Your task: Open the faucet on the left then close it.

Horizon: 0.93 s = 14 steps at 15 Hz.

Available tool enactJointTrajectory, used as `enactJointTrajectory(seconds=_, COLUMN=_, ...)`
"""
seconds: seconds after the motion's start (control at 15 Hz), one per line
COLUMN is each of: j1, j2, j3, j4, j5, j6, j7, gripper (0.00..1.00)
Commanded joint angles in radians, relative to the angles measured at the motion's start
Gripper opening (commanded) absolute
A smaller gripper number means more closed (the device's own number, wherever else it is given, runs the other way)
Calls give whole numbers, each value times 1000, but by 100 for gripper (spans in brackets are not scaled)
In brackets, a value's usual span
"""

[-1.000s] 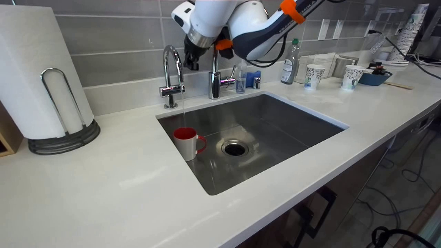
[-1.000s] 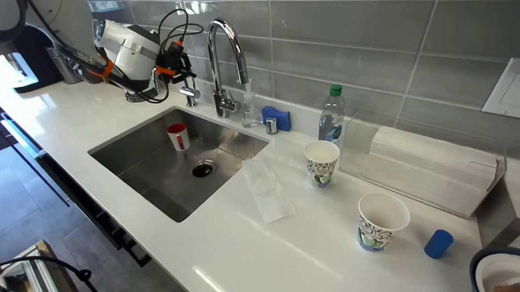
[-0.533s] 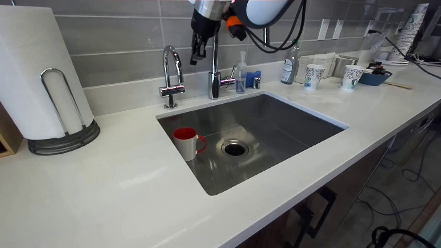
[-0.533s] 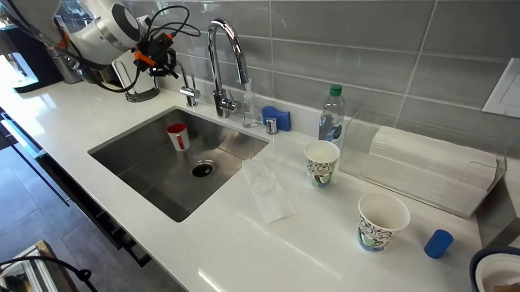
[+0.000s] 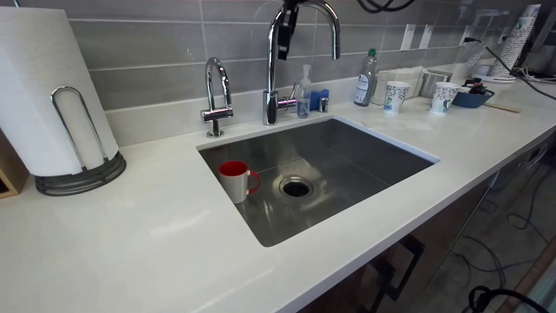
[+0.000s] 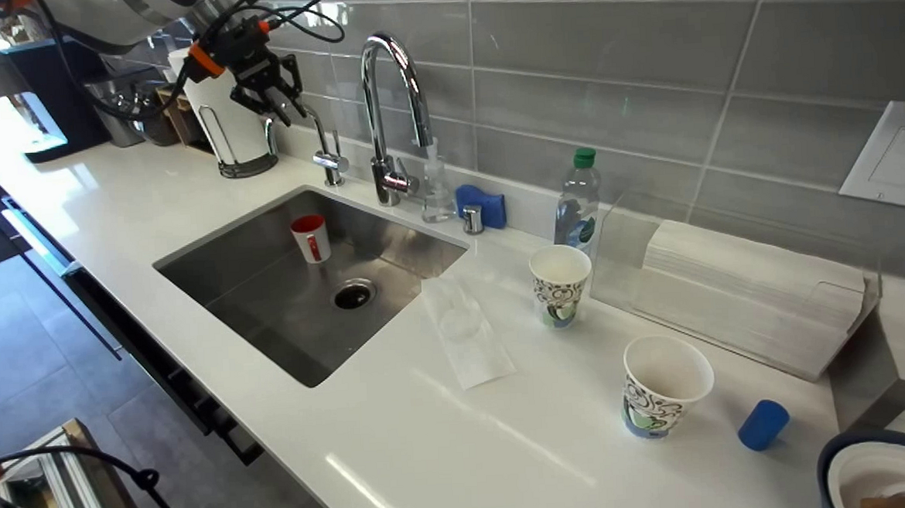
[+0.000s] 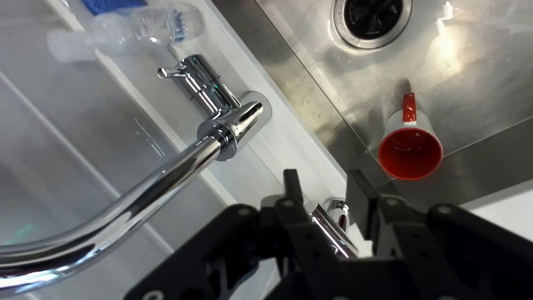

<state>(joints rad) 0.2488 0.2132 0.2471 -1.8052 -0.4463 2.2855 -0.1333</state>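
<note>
The faucet, the short chrome one with a hooked spout, stands at the back left corner of the sink in an exterior view [image 5: 216,114]. It also shows in an exterior view [image 6: 330,161], its thin lever upright, and between my fingers in the wrist view [image 7: 333,239]. No water stream shows from it. My gripper [image 6: 295,117] is open and empty, above the faucet and apart from it. Its fingers are spread in the wrist view [image 7: 322,173]; only its lower tip shows at the top edge in an exterior view [image 5: 283,50].
The tall gooseneck faucet [image 5: 270,106] stands close beside my gripper. A white mug with red inside [image 5: 234,187] stands upright in the sink [image 5: 347,174]. A paper towel holder [image 5: 80,174] is left; a soap dispenser [image 5: 303,100], bottle [image 5: 367,84] and paper cups [image 5: 396,98] are right.
A thin water stream ran from the short faucet into the mug one second ago; it is gone now. My gripper has moved up and away from the short faucet.
</note>
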Motion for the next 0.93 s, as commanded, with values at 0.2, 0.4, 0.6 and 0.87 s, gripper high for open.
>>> enactJointTrajectory(seconds=0.2, j1=-7, j2=-277, j3=-20, j4=-197, j5=135, j6=-73, j7=251, gripper=88)
enactJointTrajectory(seconds=0.4, j1=-17, j2=-380, j3=-24, j4=-291, j5=230, j6=-7, j7=321, gripper=100)
enactJointTrajectory(seconds=0.6, j1=-21, j2=-345, j3=-13, j4=-243, j5=232, j6=-25, j7=299, gripper=100)
enactJointTrajectory(seconds=0.87, j1=-26, j2=-385, j3=-14, j4=-287, j5=254, j6=-5, j7=308, gripper=100)
